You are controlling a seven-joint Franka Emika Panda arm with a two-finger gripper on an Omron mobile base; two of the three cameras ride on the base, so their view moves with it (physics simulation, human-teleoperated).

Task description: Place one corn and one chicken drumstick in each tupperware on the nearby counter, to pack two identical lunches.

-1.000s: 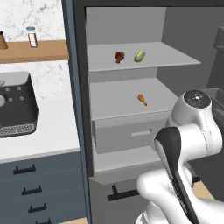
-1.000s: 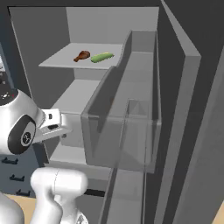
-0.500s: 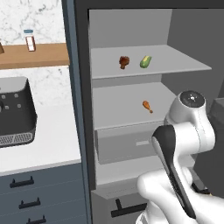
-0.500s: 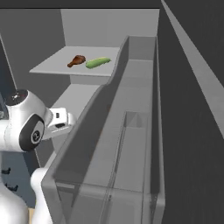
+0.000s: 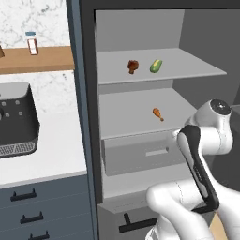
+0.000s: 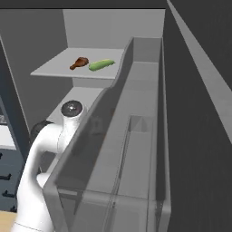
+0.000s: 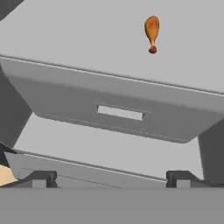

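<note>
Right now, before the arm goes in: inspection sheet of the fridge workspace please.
Surface: grey fridge shelves, drawer shut beneath them.
Job's things: dark drumstick and husked corn side by side, apart, on the upper shelf; orange drumstick alone on the middle shelf. Counter at left, no tupperware seen.
Clutter: black appliance on the counter; small bottle on the wooden shelf.
Gripper: gripper open, empty, short of the drawer.
Cables: nothing seen.
Surroundings: marble wall, dark cabinets, clear door bin.
</note>
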